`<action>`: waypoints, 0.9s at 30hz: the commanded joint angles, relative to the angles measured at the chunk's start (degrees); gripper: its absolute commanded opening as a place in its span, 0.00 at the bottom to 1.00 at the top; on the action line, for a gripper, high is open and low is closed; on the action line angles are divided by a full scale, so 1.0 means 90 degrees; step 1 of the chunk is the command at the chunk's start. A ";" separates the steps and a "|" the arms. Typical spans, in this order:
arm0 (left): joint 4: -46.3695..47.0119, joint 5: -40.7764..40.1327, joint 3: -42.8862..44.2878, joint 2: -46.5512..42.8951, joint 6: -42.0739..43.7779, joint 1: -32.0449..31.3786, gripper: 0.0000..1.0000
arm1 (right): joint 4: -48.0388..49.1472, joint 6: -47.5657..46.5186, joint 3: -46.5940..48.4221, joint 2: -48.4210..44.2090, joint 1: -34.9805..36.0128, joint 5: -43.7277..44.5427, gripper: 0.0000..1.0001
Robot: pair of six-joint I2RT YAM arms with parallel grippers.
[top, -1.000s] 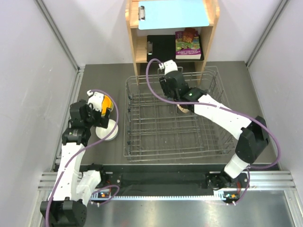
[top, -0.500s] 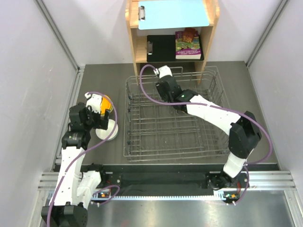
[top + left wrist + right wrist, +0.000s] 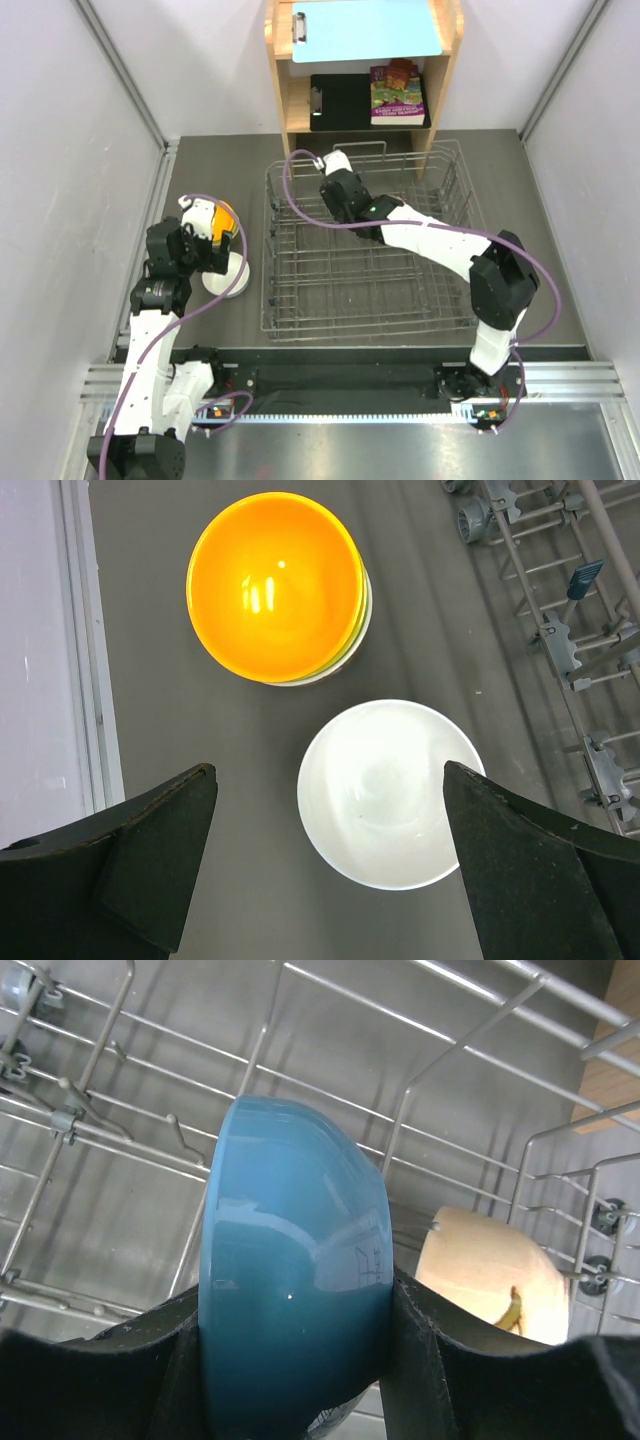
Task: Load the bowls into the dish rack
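Note:
My right gripper (image 3: 295,1295) is shut on a blue bowl (image 3: 295,1250), held on edge over the wires at the back left of the dish rack (image 3: 370,300). Just to its right in the right wrist view, a beige bowl (image 3: 490,1270) stands on edge in the rack. My left gripper (image 3: 328,770) hangs open above a white bowl (image 3: 390,792) on the table, left of the rack. Beyond it an orange bowl (image 3: 275,585) tops a small stack with a lime green rim showing under it. In the top view the right wrist (image 3: 338,188) hides the blue bowl.
A wooden shelf unit (image 3: 360,60) with a blue clipboard and a book stands right behind the rack. The rack's left edge (image 3: 560,630) runs close to the white bowl. A metal rail (image 3: 80,640) borders the table on the left.
The right arm has lowered the blue bowl toward the rack. The left arm has barely shifted and stays open over the white bowl.

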 commanded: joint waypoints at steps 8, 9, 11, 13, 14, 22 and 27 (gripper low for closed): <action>0.0043 -0.0029 -0.0050 -0.0115 -0.0080 0.0037 0.99 | 0.0203 0.0065 0.0338 0.0308 0.0168 0.0175 0.00; 0.0043 -0.0029 -0.0059 -0.0115 -0.0080 0.0037 0.99 | 0.0193 0.0065 0.0348 0.0347 0.0197 0.0175 0.00; 0.0043 -0.0029 -0.0059 -0.0125 -0.0080 0.0037 0.99 | 0.0173 0.0055 0.0358 0.0367 0.0227 0.0155 0.00; 0.0052 -0.0029 -0.0059 -0.0115 -0.0090 0.0037 0.99 | 0.0164 0.0026 0.0367 0.0377 0.0275 0.0116 0.03; 0.0062 -0.0029 -0.0059 -0.0115 -0.0080 0.0037 0.99 | 0.0163 0.0016 0.0367 0.0386 0.0285 0.0106 0.14; 0.0052 -0.0029 -0.0040 -0.0115 -0.0080 0.0037 0.99 | 0.0154 -0.0150 0.0367 0.0435 0.0471 -0.0040 0.31; 0.0062 -0.0020 -0.0030 -0.0115 -0.0080 0.0037 0.99 | 0.0154 -0.0257 0.0406 0.0542 0.0598 0.0008 0.34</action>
